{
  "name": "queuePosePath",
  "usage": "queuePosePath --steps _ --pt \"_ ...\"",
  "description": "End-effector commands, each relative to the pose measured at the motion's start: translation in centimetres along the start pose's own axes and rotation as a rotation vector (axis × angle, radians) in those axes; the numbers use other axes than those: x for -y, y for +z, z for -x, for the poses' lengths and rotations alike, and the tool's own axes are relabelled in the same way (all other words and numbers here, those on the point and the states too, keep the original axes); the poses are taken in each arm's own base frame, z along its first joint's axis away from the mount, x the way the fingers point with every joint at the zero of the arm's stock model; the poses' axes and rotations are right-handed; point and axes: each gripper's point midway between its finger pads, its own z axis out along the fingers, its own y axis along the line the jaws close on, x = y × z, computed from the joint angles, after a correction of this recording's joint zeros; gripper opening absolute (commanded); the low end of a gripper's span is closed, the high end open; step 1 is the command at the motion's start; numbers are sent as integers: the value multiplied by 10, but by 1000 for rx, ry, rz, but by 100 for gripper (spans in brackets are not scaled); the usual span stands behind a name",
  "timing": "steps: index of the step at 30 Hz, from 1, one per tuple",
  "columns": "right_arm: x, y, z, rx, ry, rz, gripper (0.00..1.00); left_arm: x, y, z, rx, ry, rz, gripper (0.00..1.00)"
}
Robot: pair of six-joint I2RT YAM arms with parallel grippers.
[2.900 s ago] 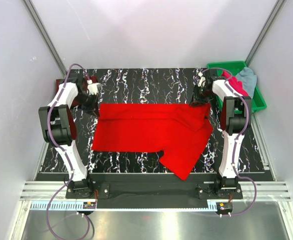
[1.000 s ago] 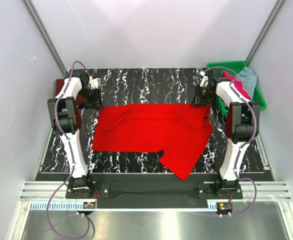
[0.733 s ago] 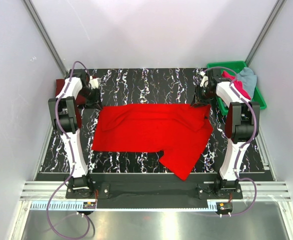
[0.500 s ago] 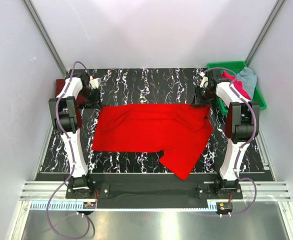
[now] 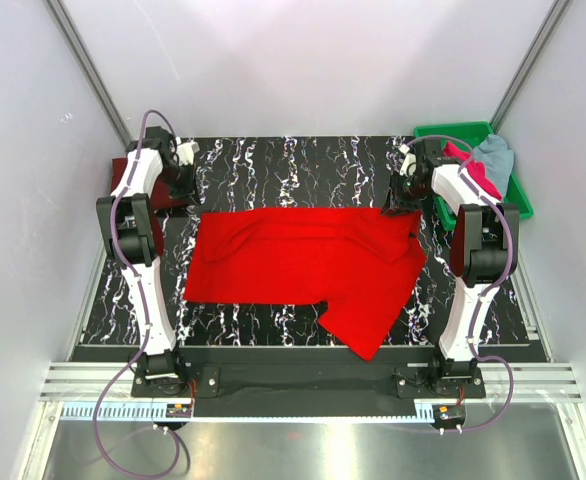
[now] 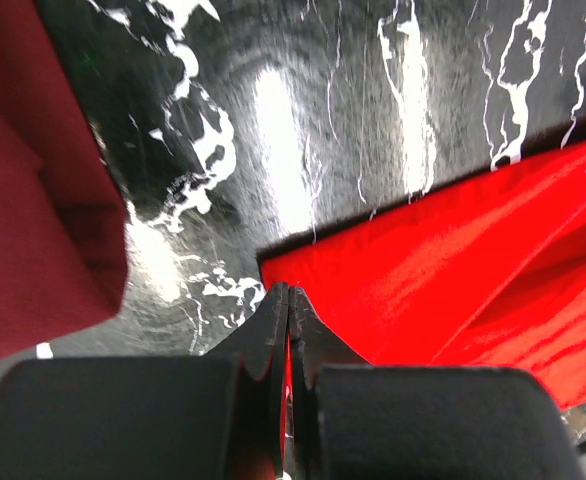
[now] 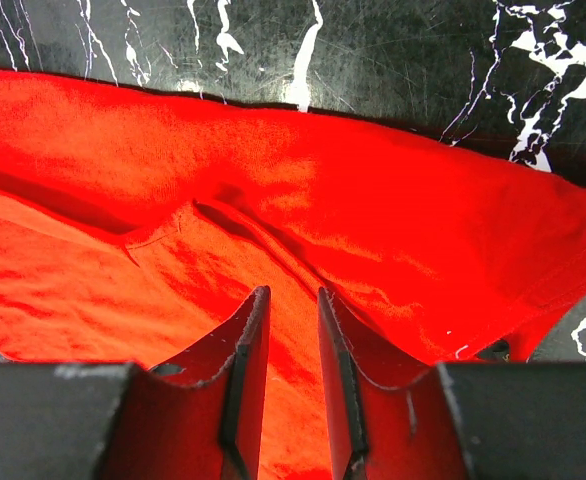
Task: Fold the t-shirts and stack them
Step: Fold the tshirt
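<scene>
The bright red t-shirt lies partly folded on the black marble table. My left gripper is shut just above the shirt's back left corner. A thin red sliver shows in the slit between its fingers, and the corner lies flat. The dark maroon shirt lies beside it at the table's left edge and fills the left of the left wrist view. My right gripper is narrowly open over the red shirt's back right part, with flat cloth in the gap.
A green tray at the back right holds the magenta-pink shirt and the pale grey-blue shirt. Grey walls stand close on both sides. One sleeve of the red shirt reaches the table's front edge.
My left wrist has drawn back and up a little from the shirt's corner. The red shirt and my right gripper have not visibly moved.
</scene>
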Motion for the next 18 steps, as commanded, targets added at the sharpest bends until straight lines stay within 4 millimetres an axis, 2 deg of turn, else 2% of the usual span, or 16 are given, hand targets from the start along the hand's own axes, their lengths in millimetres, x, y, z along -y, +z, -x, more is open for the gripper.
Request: queuePosePath --steps 1,2,5,6,11,15,18 --pt "-8 -15 12 56 -49 -8 33 -2 -16 14 54 24 30 0" --pt "-8 -15 11 56 -48 -7 33 -2 -14 9 39 17 25 1" --pt "-8 -15 10 55 -47 -8 33 -1 -14 -3 8 -8 26 27" --pt "-8 -14 10 53 -49 -7 33 -2 -14 -7 -2 -8 27 29" --pt "-8 -12 11 51 -44 -4 33 3 -8 -26 -54 -30 -3 30" --pt "-9 -12 14 57 -44 -2 33 7 -6 -26 -51 -40 -19 30" --pt "-8 -10 12 50 -44 -1 32 9 -5 -24 -47 -37 -31 24"
